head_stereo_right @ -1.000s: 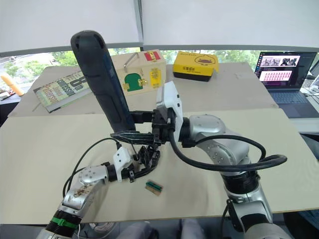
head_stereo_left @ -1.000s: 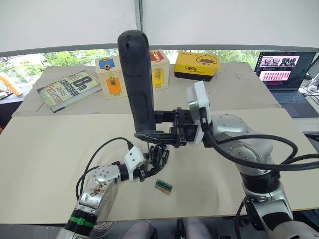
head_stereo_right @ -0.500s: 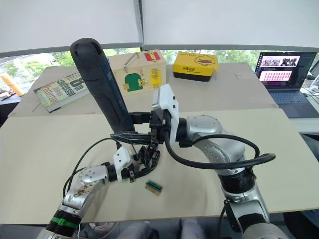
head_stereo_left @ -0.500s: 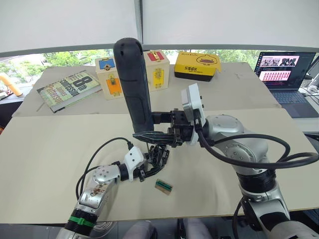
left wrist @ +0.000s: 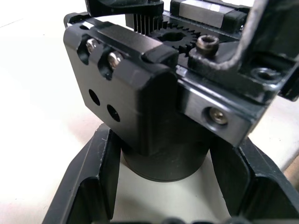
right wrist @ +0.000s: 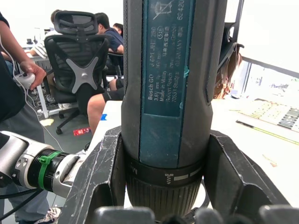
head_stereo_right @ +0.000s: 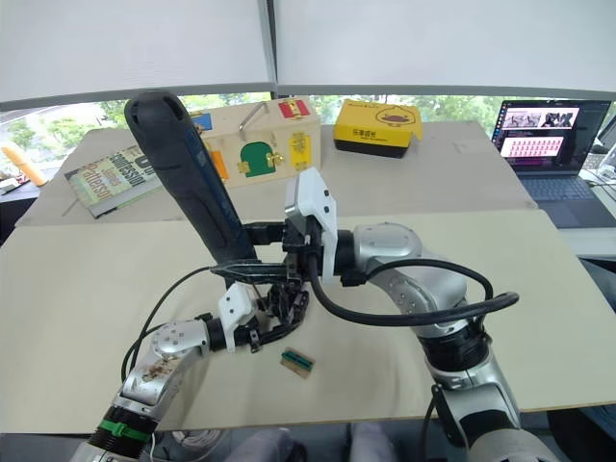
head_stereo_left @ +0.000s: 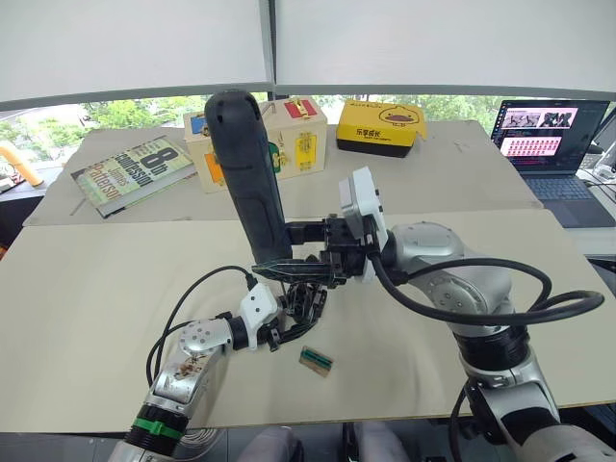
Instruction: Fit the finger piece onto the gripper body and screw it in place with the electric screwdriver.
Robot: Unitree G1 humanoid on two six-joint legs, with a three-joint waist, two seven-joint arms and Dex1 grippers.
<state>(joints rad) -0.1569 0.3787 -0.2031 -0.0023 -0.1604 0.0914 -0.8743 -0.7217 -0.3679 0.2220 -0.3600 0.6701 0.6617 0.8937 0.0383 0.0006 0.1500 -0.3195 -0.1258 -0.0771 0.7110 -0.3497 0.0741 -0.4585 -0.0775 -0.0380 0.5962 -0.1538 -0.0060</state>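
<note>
My right gripper (head_stereo_left: pixel 281 251) is shut on the electric screwdriver (head_stereo_left: pixel 248 173), a long dark cylinder standing steeply with its top leaning to the left. The right wrist view shows its teal label (right wrist: pixel 168 84) between my fingers (right wrist: pixel 100 186). Its lower end hangs just above the gripper body (head_stereo_left: pixel 306 300), a chunky black block on the table. My left gripper (head_stereo_left: pixel 279 332) is shut on that block's round base (left wrist: pixel 163 163). A black part with two screw heads and two empty holes (left wrist: pixel 119 79) sits on the block. I cannot tell the finger piece apart from the block.
A small green-brown tray (head_stereo_left: pixel 316 361) lies on the table just right of my left gripper. At the back are a book (head_stereo_left: pixel 130 171), a wooden box (head_stereo_left: pixel 294 135), a yellow box (head_stereo_left: pixel 382 126) and a laptop (head_stereo_left: pixel 549 135). Seated people (right wrist: pixel 93 56) appear in the right wrist view.
My right arm has shifted left and slightly down, and the screwdriver's top has tipped further left. The left gripper and the gripper body have stayed put.
</note>
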